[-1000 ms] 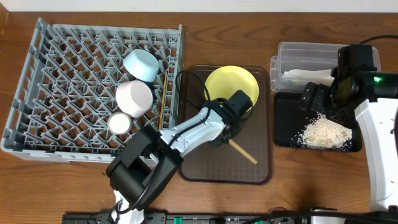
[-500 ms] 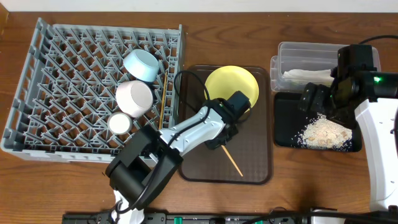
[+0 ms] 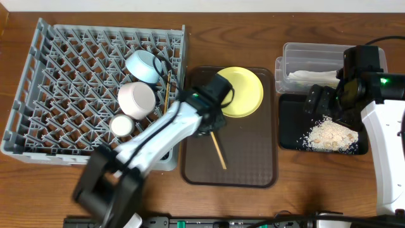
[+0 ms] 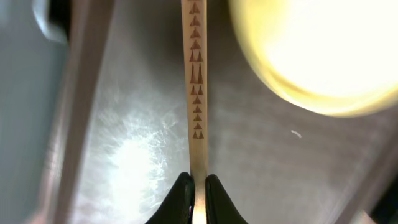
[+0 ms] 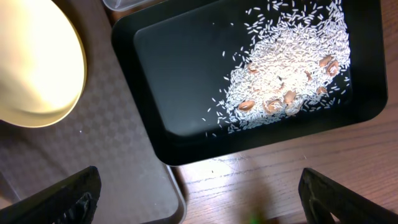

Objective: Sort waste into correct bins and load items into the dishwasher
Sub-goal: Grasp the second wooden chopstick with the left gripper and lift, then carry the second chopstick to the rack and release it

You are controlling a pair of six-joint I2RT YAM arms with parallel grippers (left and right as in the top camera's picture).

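Left wrist view: left claw [image 4: 198, 186] tight on a chopstick [image 4: 196, 74]; right claw [image 5: 202, 196] wide.

Left: dish rack [image 3: 38, 95] holding far bowl [image 3: 142, 65], near bowl [image 3: 137, 99], cup [image 3: 122, 125], chopstick [image 3: 167, 95]. Centre: serving tray [image 3: 247, 164], plate [image 3: 243, 92] on it, second chopstick [image 3: 218, 151] over it. Right: tub [image 3: 304, 54] with napkin [image 3: 310, 77], behind shallow tray [image 3: 291, 123] of crumbs [image 3: 329, 135].

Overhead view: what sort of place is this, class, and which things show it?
Probably a staged dish-clearing station in a robot lab: a grey dish rack, a yellow plate on a brown serving tray, a black tray of rice scraps, and the left gripper holding a chopstick.
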